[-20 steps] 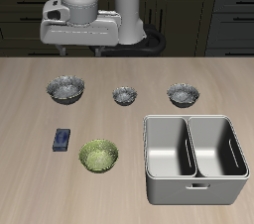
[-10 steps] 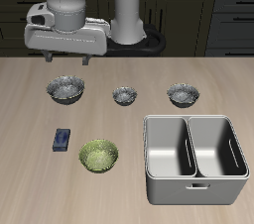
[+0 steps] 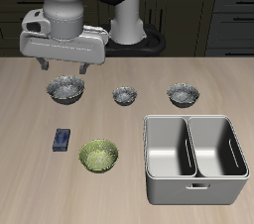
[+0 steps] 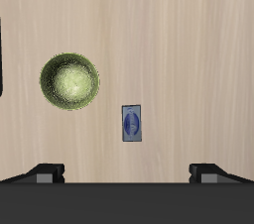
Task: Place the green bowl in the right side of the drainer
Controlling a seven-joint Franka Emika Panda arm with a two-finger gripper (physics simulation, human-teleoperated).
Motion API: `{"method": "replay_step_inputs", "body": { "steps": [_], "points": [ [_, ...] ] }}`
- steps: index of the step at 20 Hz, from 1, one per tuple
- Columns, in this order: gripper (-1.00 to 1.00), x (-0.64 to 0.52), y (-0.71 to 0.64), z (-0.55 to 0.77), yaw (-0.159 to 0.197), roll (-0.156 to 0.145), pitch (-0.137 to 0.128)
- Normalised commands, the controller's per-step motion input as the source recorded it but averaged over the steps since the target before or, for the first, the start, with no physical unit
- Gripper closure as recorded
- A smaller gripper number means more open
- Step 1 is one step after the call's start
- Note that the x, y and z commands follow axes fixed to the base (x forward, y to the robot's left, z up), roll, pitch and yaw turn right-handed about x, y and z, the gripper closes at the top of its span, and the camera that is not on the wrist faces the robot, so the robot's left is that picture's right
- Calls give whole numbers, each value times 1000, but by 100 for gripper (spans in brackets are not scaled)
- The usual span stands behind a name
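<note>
The green bowl sits upright on the wooden table near the front edge, beside the drainer. It also shows in the wrist view, yellow-green with a mottled inside. The drainer is a grey metal tub with two empty side-by-side compartments and a small front handle. My gripper hangs open and empty high above the table's back part, over a grey bowl and well behind the green bowl. In the wrist view its fingertips stand wide apart around the gripper's middle.
Three grey metallic bowls stand in a row farther back: one under the gripper, one in the middle, one behind the drainer. A small blue block lies beside the green bowl and also shows in the wrist view.
The gripper has moved sideways away from the drainer's side and come lower and forward. It stays open. The bowls, block and drainer have not moved.
</note>
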Motion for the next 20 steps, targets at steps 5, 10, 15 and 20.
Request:
{"method": "replay_step_inputs", "body": {
  "steps": [5,10,15,20],
  "points": [
    [-100,319,-17,-49,-9,-7,7],
    [-100,300,-11,-13,-1,8,-9],
    [-100,271,-82,-57,-13,-23,-3],
    [-100,131,29,-160,9,-11,-16]
  ]
}}
